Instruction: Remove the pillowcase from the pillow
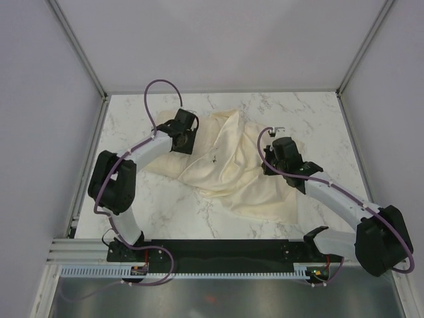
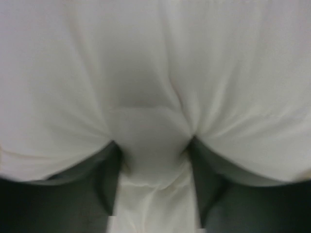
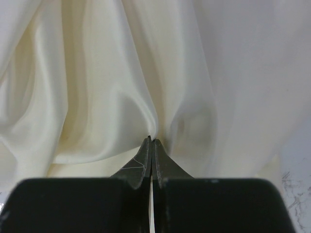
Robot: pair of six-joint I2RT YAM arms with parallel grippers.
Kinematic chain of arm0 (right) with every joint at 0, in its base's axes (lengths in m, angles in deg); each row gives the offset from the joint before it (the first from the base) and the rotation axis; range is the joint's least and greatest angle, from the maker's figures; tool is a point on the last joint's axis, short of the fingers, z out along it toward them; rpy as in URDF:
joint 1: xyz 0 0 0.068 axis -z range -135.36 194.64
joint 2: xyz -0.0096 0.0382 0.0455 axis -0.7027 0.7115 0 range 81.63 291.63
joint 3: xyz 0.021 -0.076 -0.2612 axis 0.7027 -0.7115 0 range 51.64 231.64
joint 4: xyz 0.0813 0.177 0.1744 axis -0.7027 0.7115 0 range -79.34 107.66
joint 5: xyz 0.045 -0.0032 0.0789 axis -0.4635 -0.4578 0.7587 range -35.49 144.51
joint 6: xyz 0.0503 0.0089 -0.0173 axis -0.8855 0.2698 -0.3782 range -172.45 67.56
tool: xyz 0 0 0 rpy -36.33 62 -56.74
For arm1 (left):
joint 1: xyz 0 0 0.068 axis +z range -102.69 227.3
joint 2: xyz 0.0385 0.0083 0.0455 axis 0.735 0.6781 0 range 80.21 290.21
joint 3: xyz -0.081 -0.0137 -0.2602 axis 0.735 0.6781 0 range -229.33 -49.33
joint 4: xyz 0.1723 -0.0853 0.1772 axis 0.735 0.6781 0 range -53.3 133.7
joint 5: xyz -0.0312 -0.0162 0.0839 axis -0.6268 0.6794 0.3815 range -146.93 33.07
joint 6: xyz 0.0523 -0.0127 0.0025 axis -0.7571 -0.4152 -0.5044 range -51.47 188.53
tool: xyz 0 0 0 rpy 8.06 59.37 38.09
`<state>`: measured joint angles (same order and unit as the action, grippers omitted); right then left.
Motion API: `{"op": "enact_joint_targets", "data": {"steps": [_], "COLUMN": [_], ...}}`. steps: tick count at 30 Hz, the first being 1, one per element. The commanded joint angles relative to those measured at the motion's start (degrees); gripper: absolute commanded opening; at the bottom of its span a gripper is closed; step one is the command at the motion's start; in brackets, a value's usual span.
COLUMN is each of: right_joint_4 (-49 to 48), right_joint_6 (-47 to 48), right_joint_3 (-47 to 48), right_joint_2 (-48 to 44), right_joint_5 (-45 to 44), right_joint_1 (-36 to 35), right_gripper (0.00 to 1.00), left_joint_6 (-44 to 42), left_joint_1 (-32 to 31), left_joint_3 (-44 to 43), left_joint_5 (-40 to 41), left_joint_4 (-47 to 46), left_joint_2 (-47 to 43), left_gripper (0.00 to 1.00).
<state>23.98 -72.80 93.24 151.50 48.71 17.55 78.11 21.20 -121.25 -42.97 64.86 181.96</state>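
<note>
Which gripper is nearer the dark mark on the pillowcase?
Left. The left gripper is on the pillow, a short way from the mark; the right gripper is farther off, pinching the pillowcase's right edge.

- A crumpled pillowcase (image 1: 228,162) is spread on the table (image 1: 318,119).
- The pillow to its left is touched by the left gripper (image 1: 185,137).
- The pillowcase's right edge is touched by the right gripper (image 1: 273,159).

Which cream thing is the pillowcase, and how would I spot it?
On the marble table, a cream heap lies between the two arms. The pillowcase is its thin, shiny, creased part on the right, pinched in the right arm's jaws. Unlike the matte, padded pillow at the left end, it bears a small dark mark.
</note>
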Motion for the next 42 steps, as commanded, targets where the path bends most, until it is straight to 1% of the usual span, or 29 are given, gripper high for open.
{"op": "enact_joint_targets", "data": {"steps": [1, 3, 4, 6, 9, 12, 16, 18, 20, 23, 25, 27, 28, 29, 30, 31, 32, 33, 34, 35, 36, 37, 38, 40, 41, 42], "right_joint_4": [-1.55, -1.11, -0.93, -0.32, 0.83, 2.76, 5.66, 6.8, 6.98, 6.98, 7.24, 7.42, 7.42, 7.42, 7.68, 7.95, 8.3, 8.47, 8.74, 9.35, 9.53, 9.62, 9.62, 9.44, 8.48, 7.87], "right_joint_6": [-0.47, -0.12, 0.06, 0.58, 0.93, 1.81, 2.95, 3.75, 4.1, 4.71, 4.54, 4.45, 4.45, 4.45, 4.71, 4.72, 4.63, 4.54, 3.67, 3.31, 2.7, 1.3, 0.59, -1.52, -3.53, -4.5], "right_joint_3": [-0.21, -0.38, -0.47, -0.56, -0.47, 0.32, 1.63, 2.43, 2.78, 3.48, 3.66, 3.4, 3.13, 2.78, 2.52, 2.43, 1.99, 1.64, 1.38, 0.85, 0.59, 0.15, -0.81, -1.78, -3.1, -3.98], "right_joint_2": [-2.54, -2.98, -3.33, -3.68, -4.03, -4.91, -6.67, -7.55, -7.55, -6.06, -5.01, -5.44, -5.88, -6.32, -7.36, -8.07, -9.73, -10.71, -11.59, -12.55, -14.21, -14.93, -15.63, -16.43, -16.25, -15.99], "right_joint_5": [0.53, 0.0, -0.43, -1.48, -2.89, -4.91, -7.2, -7.73, -7.47, -6.77, -6.24, -5.1, -4.92, -4.57, -3.87, -2.21, -0.98, 0.43, 2.79, 3.77, 4.3, 4.48, 4.05, 2.73, 2.12, 1.68], "right_joint_1": [0.2, 0.2, 0.2, 0.2, 0.29, 0.72, 3.09, 4.94, 6.08, 6.17, 6.17, 6.17, 6.17, 6.26, 6.17, 6.09, 6.09, 5.91, 5.65, 4.78, 3.81, 2.67, -0.65, -4.09, -7.07, -8.23], "right_gripper": [0.0, 0.0, 0.0, 0.0, 0.0, 0.0, 0.0, 0.0, 0.0, 0.0, 0.0, 0.0, 0.0, 0.01, 0.13, 0.23, 0.43, 0.55, 0.63, 0.72, 0.75, 0.76, 0.81, 0.83, 0.84, 0.84], "left_joint_6": [-2.55, -2.9, -2.99, -3.08, -2.99, -2.73, -2.12, -1.68, -1.24, -0.97, -0.88, -0.62, -0.53, -0.71, -1.32, -2.45, -2.99, -3.34, -3.43, -3.34, -3.08, -2.73, -2.38, -2.03, -1.85, -1.68], "left_joint_1": [-0.7, -0.7, -0.7, -0.7, -0.61, -0.09, 2.63, 5.71, 8.25, 9.23, 9.23, 8.97, 8.53, 6.44, 5.03, 1.53, -0.15, -1.39, -2.88, -3.24, -3.33, -3.42, -3.6, -3.95, -4.56, -5.0], "left_joint_3": [-0.76, -1.29, -1.38, -1.82, -2.35, -2.09, -0.16, 0.55, 0.38, -0.15, -0.24, 0.02, 0.37, 0.99, 0.99, 0.99, 0.99, 1.08, 1.08, 0.91, 0.82, 0.64, 0.38, 0.29, -0.06, -0.15], "left_joint_5": [-0.59, -1.47, -1.74, -2.17, -2.44, -4.45, -6.22, -8.14, -10.42, -12.98, -13.69, -18.06, -18.78, -19.22, -18.53, -17.74, -16.08, -15.37, -14.75, -14.57, -14.57, -14.66, -14.75, -14.75, -14.49, -14.22], "left_joint_4": [4.18, 4.44, 4.53, 4.71, 4.88, 4.71, 3.48, 2.78, 2.69, 2.69, 2.77, 2.25, 1.64, 1.28, 1.11, 1.19, 1.19, 1.28, 1.45, 1.63, 1.72, 1.98, 2.51, 2.77, 3.47, 3.74], "left_joint_2": [5.99, 6.79, 6.96, 6.44, 3.11, -2.6, -11.04, -14.2, -14.74, -14.04, -14.04, -14.74, -15.61, -15.97, -16.06, -16.15, -16.15, -16.06, -15.89, -15.54, -15.1, -14.66, -13.79, -12.73, -12.03, -10.54], "left_gripper": [0.42, 0.2, 0.03, 0.02, 0.02, 0.02, 0.02, 0.02, 0.02, 0.02, 0.02, 0.02, 0.02, 0.02, 0.02, 0.02, 0.02, 0.02, 0.06, 0.15, 0.31, 0.56, 0.66, 0.83, 0.85, 0.86]}}
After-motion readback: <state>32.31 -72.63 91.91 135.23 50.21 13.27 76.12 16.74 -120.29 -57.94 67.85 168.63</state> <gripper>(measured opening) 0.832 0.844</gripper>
